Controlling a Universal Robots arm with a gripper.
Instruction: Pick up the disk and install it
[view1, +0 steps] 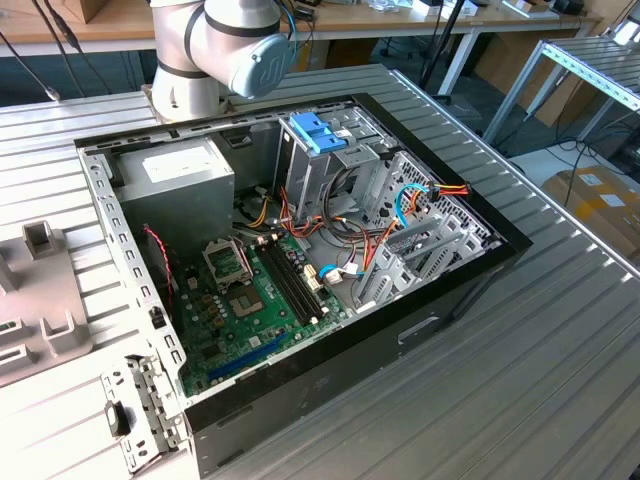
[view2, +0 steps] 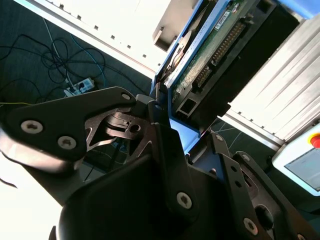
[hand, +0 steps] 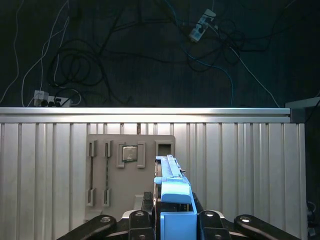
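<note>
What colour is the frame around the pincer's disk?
Light blue; the disk shows best in the first wrist view.

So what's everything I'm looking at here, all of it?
disk: one, light-blue frame, clamped in the gripper above the table
computer case: one, black, open, on the table
motherboard: one, green, inside the case
power supply: one, grey, case corner near the arm
blue bracket: one, atop the drive cage
parts tray: one, grey, on the table
table: one, ridged silver
floor cables: several, on the dark floor
arm: one, silver and blue-grey
gripper: one, black, shut on the disk
</note>
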